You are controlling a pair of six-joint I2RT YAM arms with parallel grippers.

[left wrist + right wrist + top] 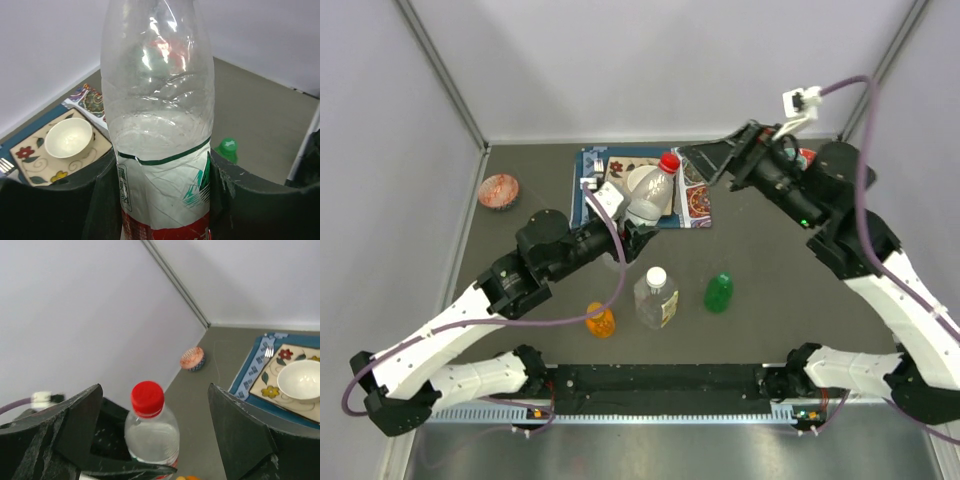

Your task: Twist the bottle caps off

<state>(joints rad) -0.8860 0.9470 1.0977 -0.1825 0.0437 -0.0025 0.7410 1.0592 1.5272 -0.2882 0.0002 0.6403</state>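
Progress: by my reading 0 of 4 caps are off; red cap (147,398), white cap (657,274) and green cap (228,145) sit on.
Left hand (620,238): clamped on the small clear bottle (648,200), over the placemat (588,190).
Right hand (698,165): fingers apart, just short of the red cap.
Axis: the bottle leans, cap end toward the right hand.

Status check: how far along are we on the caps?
Done: nothing, no cap looks off. In hand: left gripper grips the red-capped bottle; right gripper is open, facing its red cap. Left: white-capped bottle, green bottle and orange bottle stand untouched.
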